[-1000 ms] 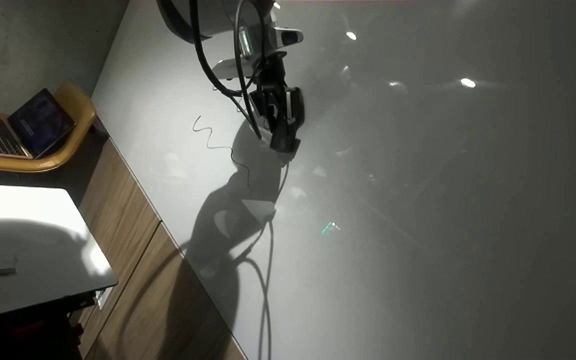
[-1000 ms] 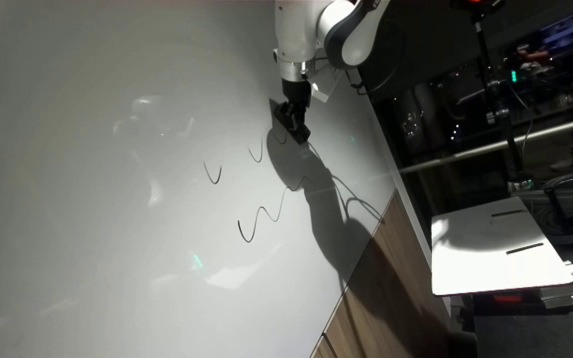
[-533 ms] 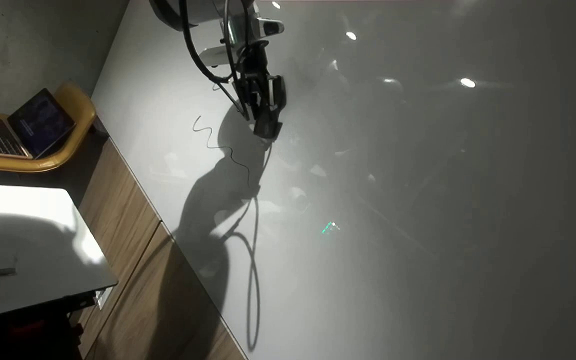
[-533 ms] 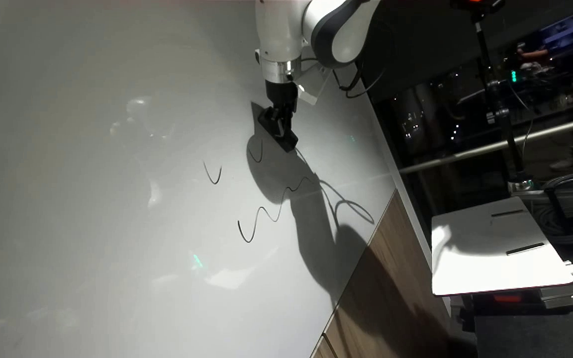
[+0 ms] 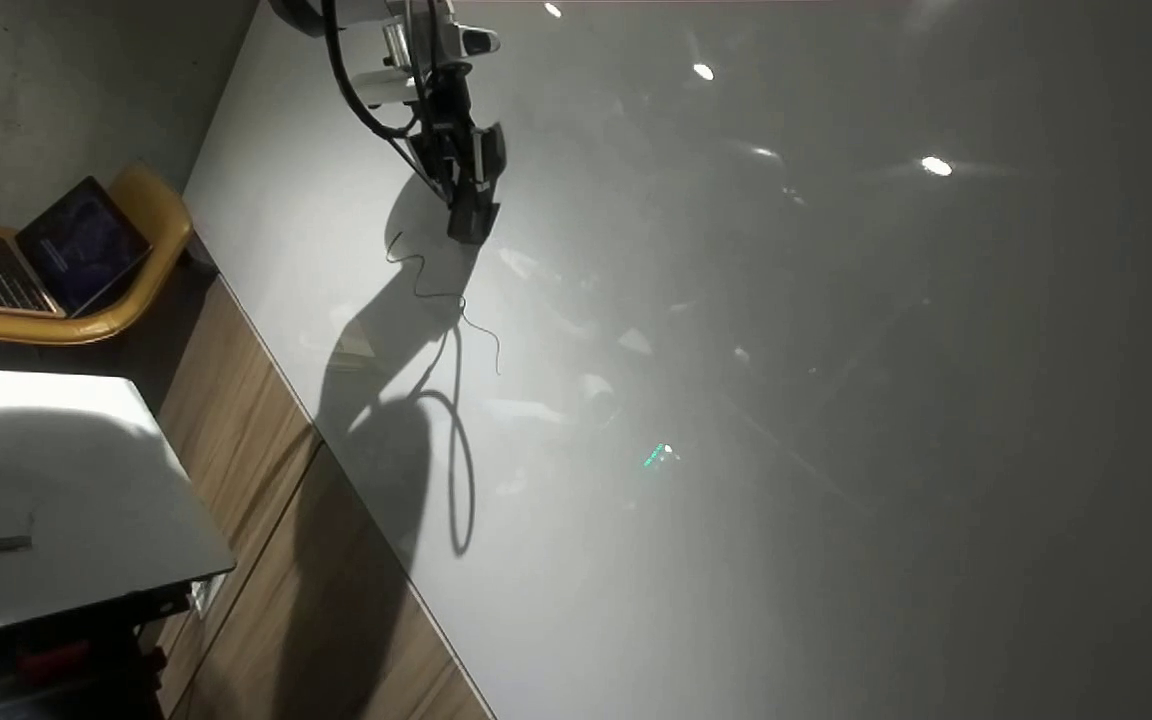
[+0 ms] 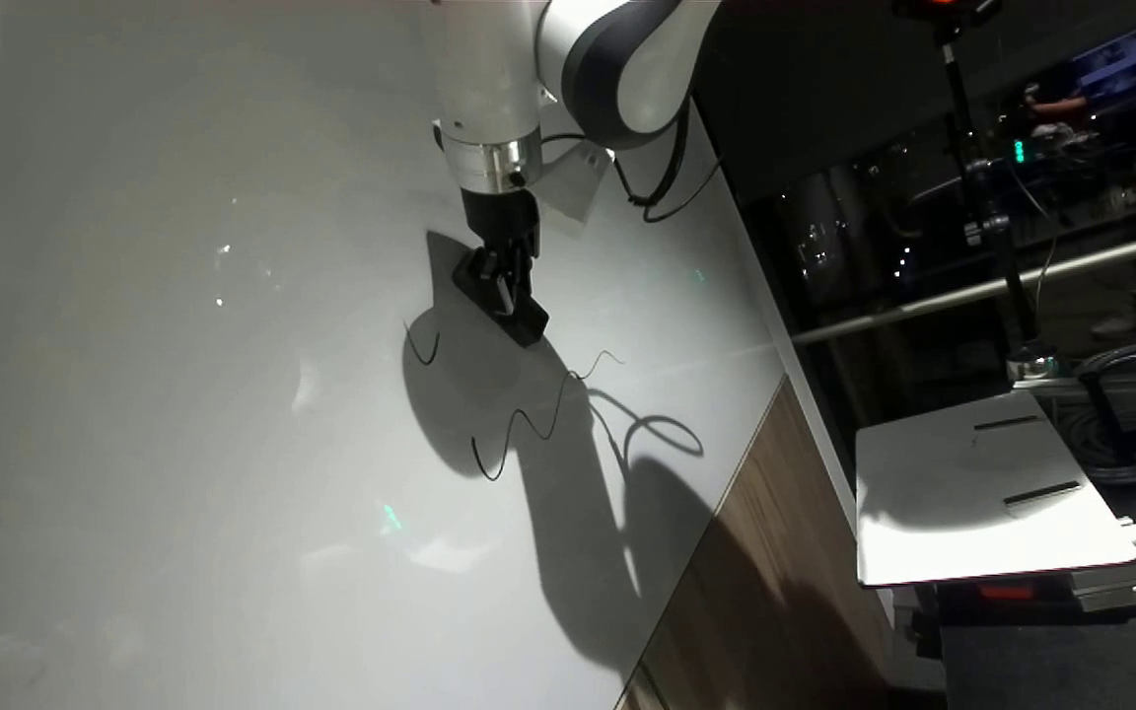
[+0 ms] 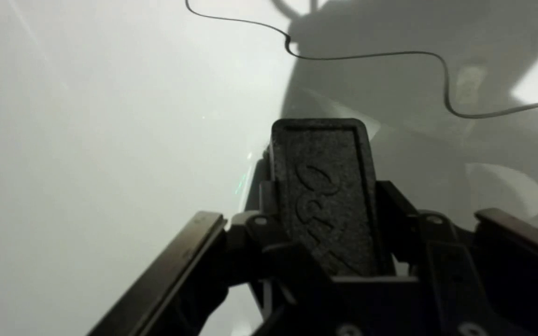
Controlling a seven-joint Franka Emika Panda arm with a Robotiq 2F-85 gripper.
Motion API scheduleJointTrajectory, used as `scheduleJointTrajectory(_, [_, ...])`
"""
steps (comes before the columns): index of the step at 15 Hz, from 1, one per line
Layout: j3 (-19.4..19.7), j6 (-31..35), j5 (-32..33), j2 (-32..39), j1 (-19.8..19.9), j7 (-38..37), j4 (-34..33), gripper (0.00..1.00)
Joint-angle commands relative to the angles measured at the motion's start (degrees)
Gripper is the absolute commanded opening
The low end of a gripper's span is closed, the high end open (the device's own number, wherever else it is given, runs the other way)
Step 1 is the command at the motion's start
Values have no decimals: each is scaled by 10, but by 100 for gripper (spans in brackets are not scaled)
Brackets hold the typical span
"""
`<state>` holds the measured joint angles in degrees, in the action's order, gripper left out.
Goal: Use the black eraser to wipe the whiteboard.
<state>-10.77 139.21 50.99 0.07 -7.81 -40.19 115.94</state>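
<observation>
1. The black eraser (image 7: 325, 186) is up at the whiteboard (image 6: 183, 444), its long shape slanting from upper left to lower right in an exterior view. Whether its underside touches the surface cannot be told.
2. The claw (image 7: 327, 200) has it pinched, a finger against each long side; in the wrist view the block's far end juts out beyond the fingertips.
3. Lettering is moulded into the face turned to the wrist camera, its lower part hidden.
4. Near the eraser but apart from it, a thin dark wavy line (image 6: 519, 411) runs over the whiteboard, visible in all three views.
5. A small U-shaped mark (image 6: 425, 363) sits left of and a little below the eraser in an exterior view.
6. The shadow (image 6: 568, 513) of the arm (image 6: 489, 79) falls over the U-shaped mark and much of the wavy line, then on across the wood panelling (image 6: 755, 592) bordering the whiteboard.
7. Beside the panelling, in both exterior views, stands a white worktop (image 6: 923, 483) bearing two dark strips (image 6: 1041, 492).
8. Farther off, an open laptop (image 5: 81, 245) rests on a yellow chair (image 5: 166, 220).
</observation>
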Motion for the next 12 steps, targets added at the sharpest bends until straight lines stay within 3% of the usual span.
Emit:
scheduleJointTrajectory(1, [-11, 1, 3, 71, -26, 4, -90, 29])
scheduleJointTrajectory(12, [-22, -45, -10, 153, -98, 18, -191, 29])
